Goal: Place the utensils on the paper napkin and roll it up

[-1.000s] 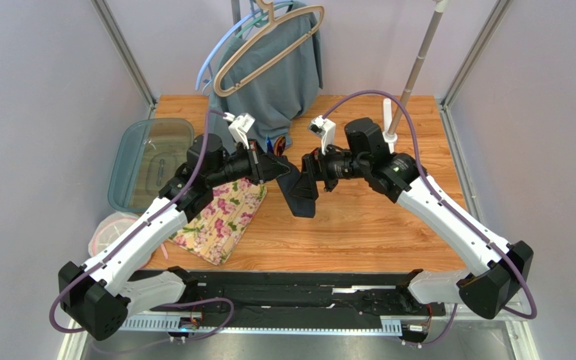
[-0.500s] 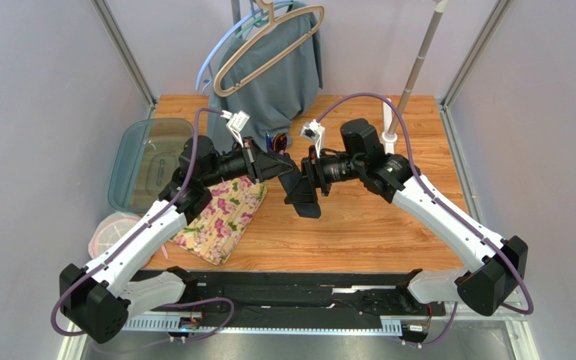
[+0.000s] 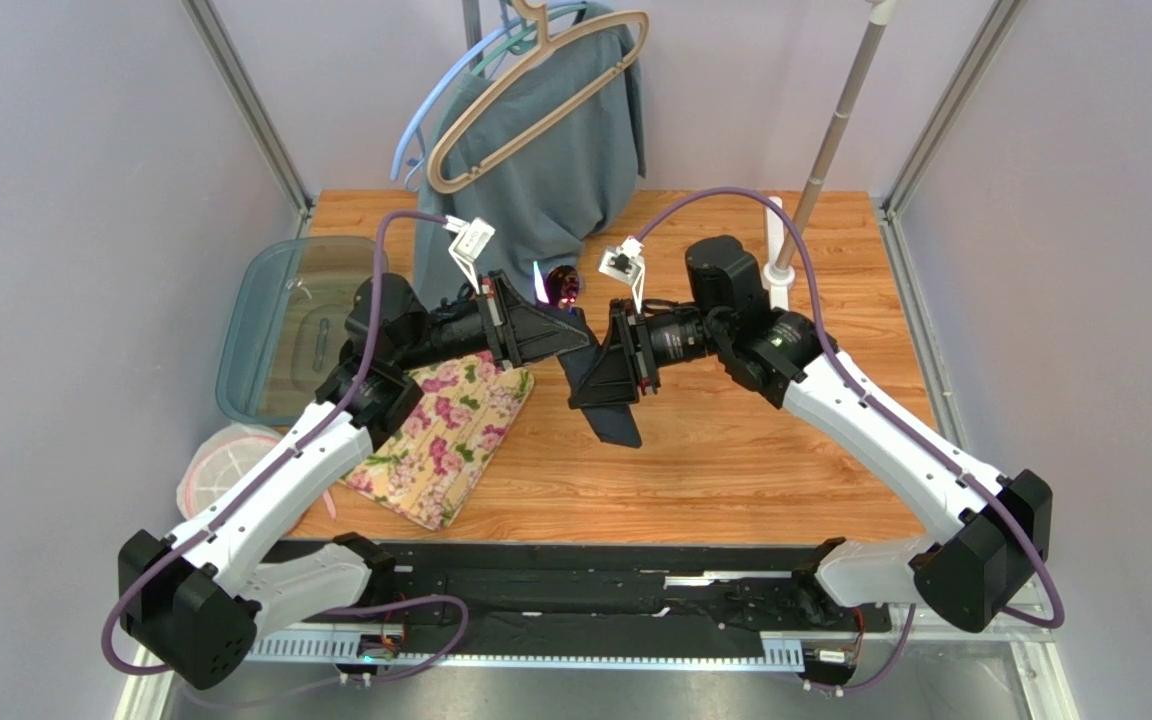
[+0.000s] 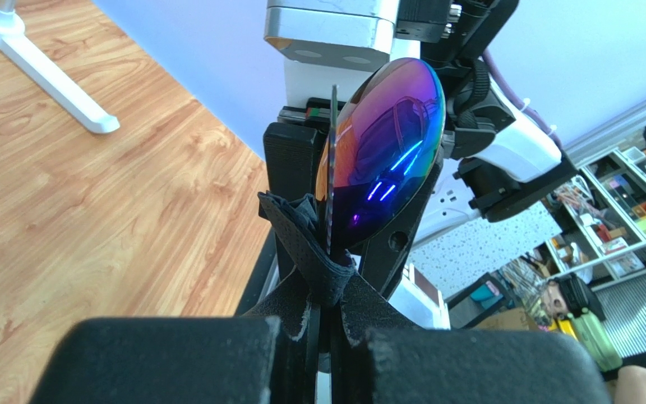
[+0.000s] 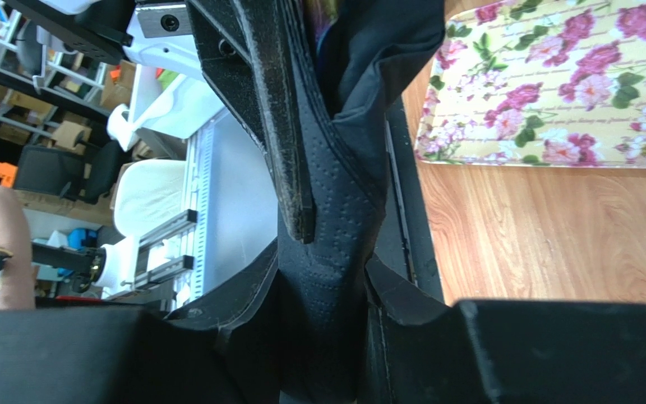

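Left jaws are pinched shut on the black napkin [image 3: 620, 420] and the spoon [image 4: 381, 151] wrapped in it. Right jaws, narrow, press the same napkin from 3 o'clock, over mid-tabletop [image 3: 732, 450]. Mat [image 3: 447, 435] lies at 8 o'clock; garment [image 3: 552, 165] hangs at 12.

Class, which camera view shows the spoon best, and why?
Left wrist: the spoon fills the centre, its iridescent bowl close up. The top view gives only a small purple glint beside the napkin. The right wrist view shows napkin and only a sliver of the spoon.
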